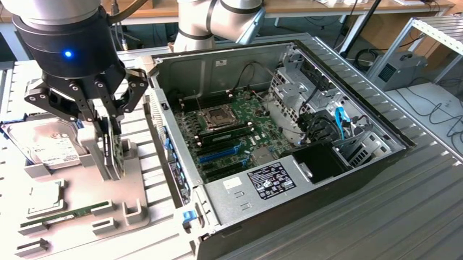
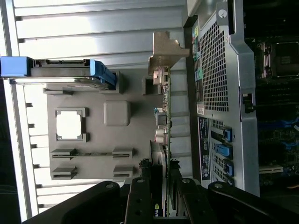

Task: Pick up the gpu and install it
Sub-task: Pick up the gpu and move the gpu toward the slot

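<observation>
Exterior view first. The gripper [image 1: 108, 136] is down over the gray parts tray [image 1: 137, 197], which sits just beside the open PC case [image 1: 289, 179], on the exterior view's left of it. The gpu [image 1: 114, 162] stands on edge in a tray slot, on the side nearer the case. The fingers reach down either side of its top half. A hard drive [image 1: 43, 143] sits farther from the case and a green RAM stick [image 1: 65, 214] stands on edge on the tray. The bench [image 1: 405, 216] is ribbed metal. Beyond the case I see lab clutter: benches, loose cables, an aluminium frame.

Wrist view: I'm looking along the card's edge. The gripper [image 2: 159, 207] has a finger on each face of the gpu [image 2: 162, 121], and the jaws look closed on it at a middling width, so I'd call it held. The silvery bracket [image 2: 166, 49] is at the card's far end, with the perforated wall of the case [image 2: 219, 93] right alongside. The hard drive [image 2: 60, 70] is at the tray's [image 2: 117, 140] far side from the case.

My read on handling: it's light and stiff, but it's a bare board with small parts on it, so I'd call it fragile. The flat faces are probably a bit slick. Pinching across the faces, clear of the connector edge and bracket, seems the sane hold. Squeeze gently, and don't let it twist in the slot.
</observation>
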Robot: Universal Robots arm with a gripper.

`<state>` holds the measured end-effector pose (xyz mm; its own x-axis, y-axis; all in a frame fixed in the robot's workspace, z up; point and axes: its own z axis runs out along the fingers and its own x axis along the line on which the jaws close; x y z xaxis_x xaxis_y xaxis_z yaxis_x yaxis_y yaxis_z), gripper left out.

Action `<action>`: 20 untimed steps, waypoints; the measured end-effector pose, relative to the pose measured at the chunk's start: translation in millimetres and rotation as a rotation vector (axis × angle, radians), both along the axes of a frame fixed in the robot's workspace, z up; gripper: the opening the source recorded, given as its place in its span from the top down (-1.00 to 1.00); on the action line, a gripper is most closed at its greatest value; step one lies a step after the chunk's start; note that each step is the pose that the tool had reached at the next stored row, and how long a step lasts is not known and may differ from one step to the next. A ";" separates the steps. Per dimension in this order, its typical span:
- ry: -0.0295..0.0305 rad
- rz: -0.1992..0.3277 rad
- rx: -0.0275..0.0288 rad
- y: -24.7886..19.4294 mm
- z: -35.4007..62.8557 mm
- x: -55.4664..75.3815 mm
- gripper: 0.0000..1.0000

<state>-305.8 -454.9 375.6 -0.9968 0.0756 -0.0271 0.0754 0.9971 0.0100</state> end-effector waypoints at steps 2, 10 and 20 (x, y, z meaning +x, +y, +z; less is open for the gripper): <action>0.0000 0.000 0.0000 0.0 0.6 0.0 0.47; 0.0000 0.000 0.0000 0.0 2.5 0.0 0.47; 0.0000 0.000 0.0000 0.0 3.8 0.0 0.47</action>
<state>-305.8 -454.9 379.4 -0.9968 0.0756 -0.0271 0.0754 0.9971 0.0100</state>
